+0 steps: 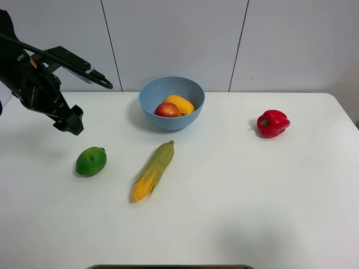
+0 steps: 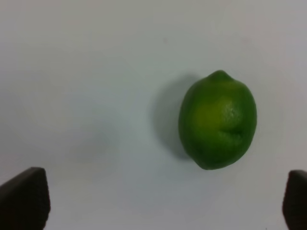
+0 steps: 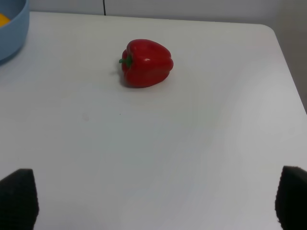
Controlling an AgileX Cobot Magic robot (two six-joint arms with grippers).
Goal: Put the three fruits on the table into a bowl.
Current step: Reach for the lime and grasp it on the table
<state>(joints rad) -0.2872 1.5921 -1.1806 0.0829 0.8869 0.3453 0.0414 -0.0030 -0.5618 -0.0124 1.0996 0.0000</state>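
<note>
The light-blue bowl (image 1: 171, 102) stands at the back middle of the white table (image 1: 235, 190), with the red apple (image 1: 167, 110) and the yellow-orange mango (image 1: 180, 103) inside it. The green lime (image 1: 91, 161) lies on the table at the left, apart from the bowl. My left gripper (image 1: 60, 113) hangs open above the table, behind and left of the lime. In the left wrist view the lime (image 2: 218, 120) sits ahead of the left gripper (image 2: 160, 201), whose fingers are spread wide and hold nothing. My right gripper (image 3: 154, 199) is open and empty, and is out of the high view.
A husked corn cob (image 1: 153, 171) lies diagonally in front of the bowl, right of the lime. A red bell pepper (image 1: 273, 123) rests at the right; the right wrist view shows that pepper (image 3: 146, 63) ahead, the bowl's rim (image 3: 13, 33) and the table's rounded corner.
</note>
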